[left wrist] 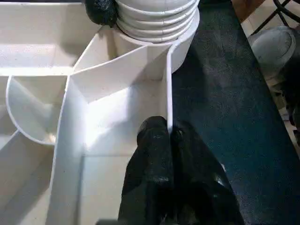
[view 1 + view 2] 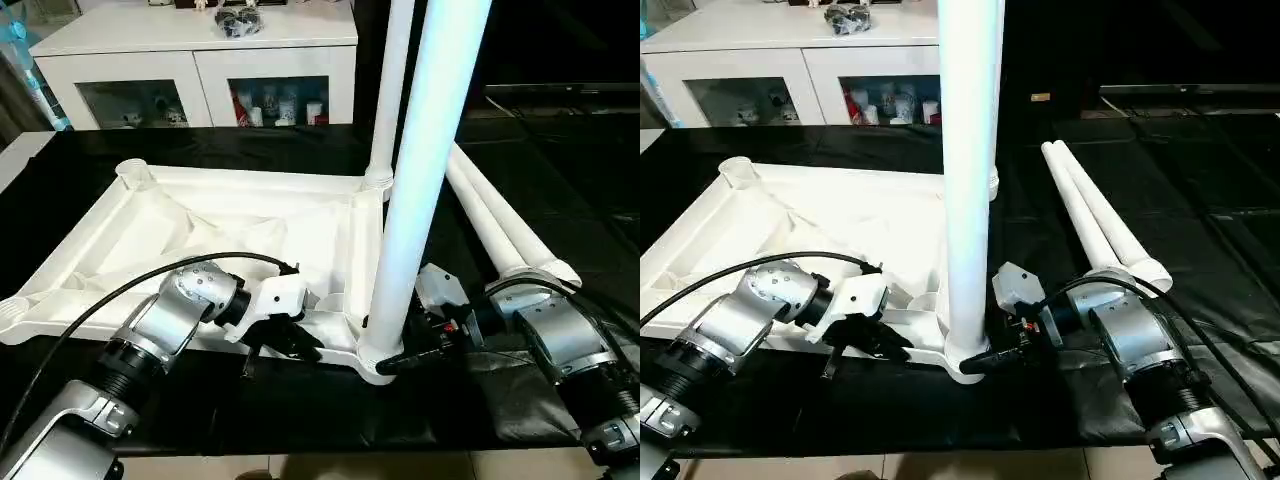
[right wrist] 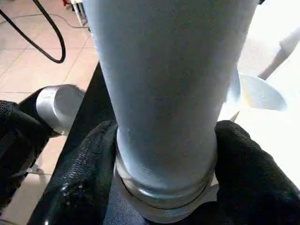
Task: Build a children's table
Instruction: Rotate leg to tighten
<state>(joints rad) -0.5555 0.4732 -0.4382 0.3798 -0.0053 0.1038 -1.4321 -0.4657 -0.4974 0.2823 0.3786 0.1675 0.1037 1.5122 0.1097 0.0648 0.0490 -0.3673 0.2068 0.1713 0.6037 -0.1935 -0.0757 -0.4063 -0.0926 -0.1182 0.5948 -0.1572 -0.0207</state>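
A white plastic tabletop (image 2: 200,240) lies upside down on a black cloth-covered surface (image 2: 560,180), its ribbed underside facing up and a rounded socket (image 2: 133,172) open at its far left corner. At the near edge, the left gripper (image 2: 300,345) is pinched closed on the thin upright rim of the top; the left wrist view shows its two black fingers (image 1: 154,159) pressed together with the rim wall between their tips, beside smooth white ribs and a curved pocket. To its right, a near leg (image 2: 420,180), a smooth tapered tube with a faint blue sheen, stands upright in the near right corner socket, its ringed base seated there. A far leg (image 2: 388,90) stands upright in the far right socket. The right gripper (image 2: 392,362) flanks the near leg's base; the right wrist view shows its textured black fingers (image 3: 84,164) on either side of the tube, just above the ringed collar, close against it, though a firm grip cannot be told. Farther right, two spare legs (image 2: 1100,220) lie side by side on the cloth, touching, pointing away from the robot. Beyond the table, at the far left, stands a white cabinet (image 2: 200,70) with glass doors.
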